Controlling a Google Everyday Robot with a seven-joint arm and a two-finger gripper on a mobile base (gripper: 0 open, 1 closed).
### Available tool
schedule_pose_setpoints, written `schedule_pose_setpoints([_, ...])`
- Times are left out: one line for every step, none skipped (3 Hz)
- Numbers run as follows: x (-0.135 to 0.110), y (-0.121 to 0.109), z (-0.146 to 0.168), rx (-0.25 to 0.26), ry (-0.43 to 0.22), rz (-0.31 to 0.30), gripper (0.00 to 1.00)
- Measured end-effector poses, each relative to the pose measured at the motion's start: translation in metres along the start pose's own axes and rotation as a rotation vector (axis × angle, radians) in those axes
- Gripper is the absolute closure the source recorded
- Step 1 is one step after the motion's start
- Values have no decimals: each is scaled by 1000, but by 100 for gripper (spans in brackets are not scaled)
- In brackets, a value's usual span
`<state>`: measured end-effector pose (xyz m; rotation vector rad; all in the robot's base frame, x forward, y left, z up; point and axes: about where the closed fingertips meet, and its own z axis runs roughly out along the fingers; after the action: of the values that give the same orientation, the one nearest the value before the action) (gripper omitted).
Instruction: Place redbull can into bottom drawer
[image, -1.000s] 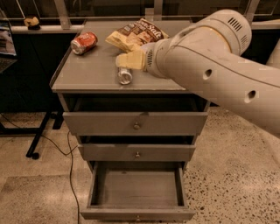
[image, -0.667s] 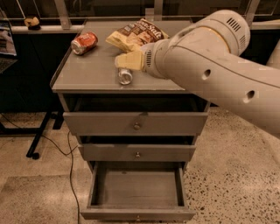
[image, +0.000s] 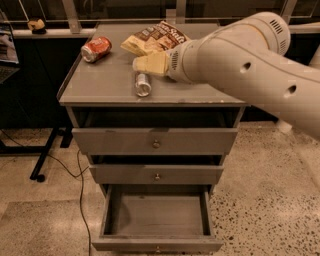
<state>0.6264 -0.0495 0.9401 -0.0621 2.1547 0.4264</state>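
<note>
On the cabinet's tabletop (image: 100, 86), a red-orange soda can (image: 96, 49) lies on its side at the back left corner. A crumpled chip bag (image: 156, 36) lies at the back middle, with the gripper (image: 145, 64) just in front of it. The cabinet's top drawer (image: 115, 141) and middle drawer (image: 120, 174) stand slightly pulled out. Left of the cabinet, a black cable (image: 80, 200) trails over the speckled floor (image: 265, 200) near a dark stand leg (image: 46, 152).

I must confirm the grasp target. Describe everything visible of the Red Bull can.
The can is slim, silver-grey metal with darker markings, and its shiny round end faces the camera. It lies on its side on the cabinet top, near the front edge, pointing front to back. The yellowish claw sits at its far end; whether they touch cannot be told.
</note>
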Motion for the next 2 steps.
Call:
schedule_pose_setpoints([-13,4,15,-71,32,-19,0])
schedule_pose_setpoints([-27,15,32,-133,46,-85,0])
